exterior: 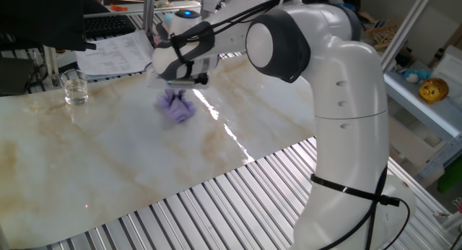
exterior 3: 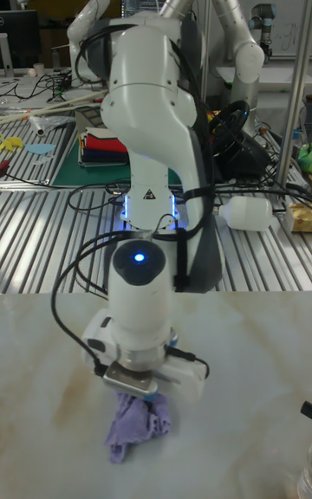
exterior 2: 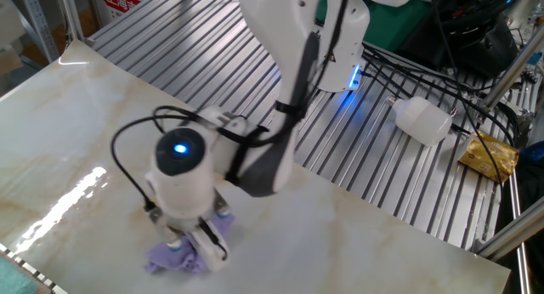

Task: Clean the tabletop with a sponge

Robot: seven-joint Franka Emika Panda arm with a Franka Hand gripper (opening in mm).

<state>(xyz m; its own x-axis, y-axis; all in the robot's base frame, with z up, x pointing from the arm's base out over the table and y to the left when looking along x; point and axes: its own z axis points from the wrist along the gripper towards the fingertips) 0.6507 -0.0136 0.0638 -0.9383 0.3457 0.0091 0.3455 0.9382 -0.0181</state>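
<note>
**Ana:** Tall fixed view first: the gripper point(exterior 3: 139, 382) points straight down onto the sponge point(exterior 3: 137, 426), which lies bunched up on the tabletop point(exterior 3: 251, 412). Can you see the fingers?

**Ben:** Hardly. From that camera the wrist and its housing cover them. In the other fixed view the fingertips are hidden under the wrist too, with the sponge point(exterior 2: 178, 258) crumpled below it, so the gripper point(exterior 2: 195, 245) looks clamped on it.

**Ana:** And in one fixed view?

**Ben:** The gripper point(exterior: 178, 89) sits right on top of the sponge point(exterior: 177, 107), and the jaws themselves are too small and dark to make out. The sponge rests on the tabletop point(exterior: 108, 156), toward its far side, well apart from the drinking glass point(exterior: 74, 87) near the far left edge.

**Ana:** Anything cut off?

**Ben:** The tabletop runs out of frame on the left in that view. The arm's base is cut by the bottom edge. In the other fixed view the sponge sits close to the bottom edge.

**Ana:** Any writing?

**Ben:** A red sign point(exterior 2: 123, 0) at the top of the other fixed view carries white characters, too small to read. The printed sheets point(exterior: 119, 53) behind the glass are illegible too. A warning triangle sticker point(exterior 3: 147, 197) sits on the arm's base; no text on it that I can read.
</note>
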